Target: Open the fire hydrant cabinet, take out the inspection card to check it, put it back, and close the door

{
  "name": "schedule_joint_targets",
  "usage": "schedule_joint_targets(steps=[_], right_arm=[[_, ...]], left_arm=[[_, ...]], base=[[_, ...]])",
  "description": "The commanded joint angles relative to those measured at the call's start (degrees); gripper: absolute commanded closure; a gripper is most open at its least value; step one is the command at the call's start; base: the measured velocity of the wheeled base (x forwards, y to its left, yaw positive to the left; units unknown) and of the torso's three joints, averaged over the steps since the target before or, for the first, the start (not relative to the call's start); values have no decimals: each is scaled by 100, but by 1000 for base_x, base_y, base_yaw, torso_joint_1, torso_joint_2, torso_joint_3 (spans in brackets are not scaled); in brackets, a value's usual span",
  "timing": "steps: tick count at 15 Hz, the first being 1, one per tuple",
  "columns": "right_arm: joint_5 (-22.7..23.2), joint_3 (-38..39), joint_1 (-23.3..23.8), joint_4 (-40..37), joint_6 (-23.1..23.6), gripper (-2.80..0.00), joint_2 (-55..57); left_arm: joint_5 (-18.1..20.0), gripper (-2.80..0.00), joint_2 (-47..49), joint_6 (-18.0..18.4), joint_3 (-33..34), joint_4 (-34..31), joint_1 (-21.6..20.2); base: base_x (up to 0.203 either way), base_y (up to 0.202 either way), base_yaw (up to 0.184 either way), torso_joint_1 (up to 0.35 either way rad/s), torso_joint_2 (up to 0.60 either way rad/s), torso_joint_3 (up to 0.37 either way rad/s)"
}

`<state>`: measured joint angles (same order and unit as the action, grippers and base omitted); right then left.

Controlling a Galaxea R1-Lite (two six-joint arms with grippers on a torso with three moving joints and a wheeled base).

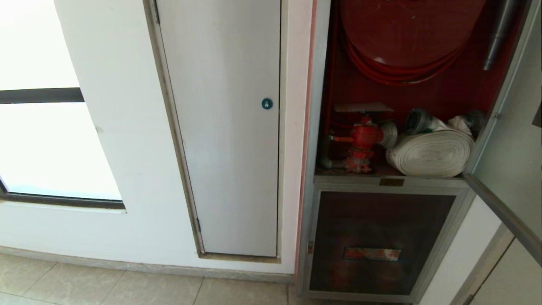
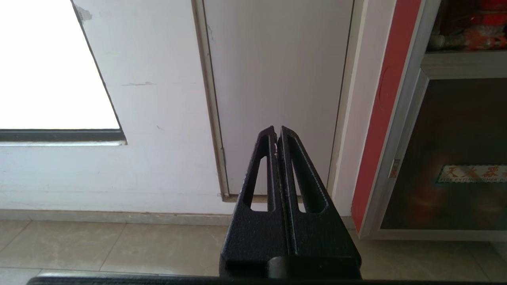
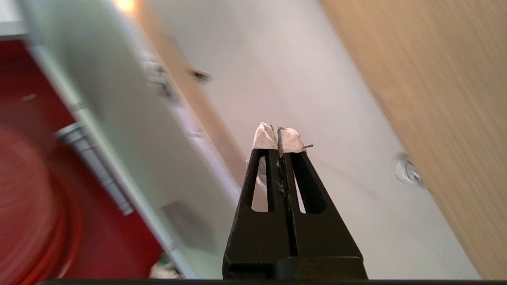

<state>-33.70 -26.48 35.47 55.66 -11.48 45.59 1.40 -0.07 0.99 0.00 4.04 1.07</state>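
Head view shows the fire hydrant cabinet [image 1: 315, 169] standing open, its door [image 1: 508, 178] swung out to the right edge of the frame. Inside hang the red hose reel [image 1: 402, 38] up top, with the red valve [image 1: 364, 137] and a rolled white hose [image 1: 432, 152] on the shelf below. Under the shelf sits a smaller dark panel [image 1: 381, 241] with an orange label. The plain white door [image 1: 228, 127] with its blue lock stands left of the cabinet. The inspection card lies flat on top of the red valve.

The right pincer [image 3: 277, 136] is clenched, its white-taped tips pressed together with nothing between them, touching nothing, just beside the open door's pale inner face [image 3: 130, 130]. The left pincer [image 2: 276, 132] is likewise clenched and empty, pointing at the white door's lower part, above the tiled floor [image 2: 119, 245].
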Motion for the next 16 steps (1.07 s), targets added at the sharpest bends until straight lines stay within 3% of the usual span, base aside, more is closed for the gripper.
schedule_joint_targets(steps=[1,3,7,16], right_arm=[[219,325,696,127,-524,0,374],[526,660,1061,189,-909,0,642],[1007,1114,1557,669,-1083,0,986],[1498,1266,1753,603,-1235,0,1544]], left_arm=[[0,0,6,2,158,0,-2],[0,0,-1,-2,158,9,-2],[0,0,7,-1,158,9,-2],[0,0,7,6,158,6,-10]], base=[[0,0,0,0,0,0],[0,0,0,0,0,0],[0,0,0,0,0,0],[0,0,0,0,0,0]])
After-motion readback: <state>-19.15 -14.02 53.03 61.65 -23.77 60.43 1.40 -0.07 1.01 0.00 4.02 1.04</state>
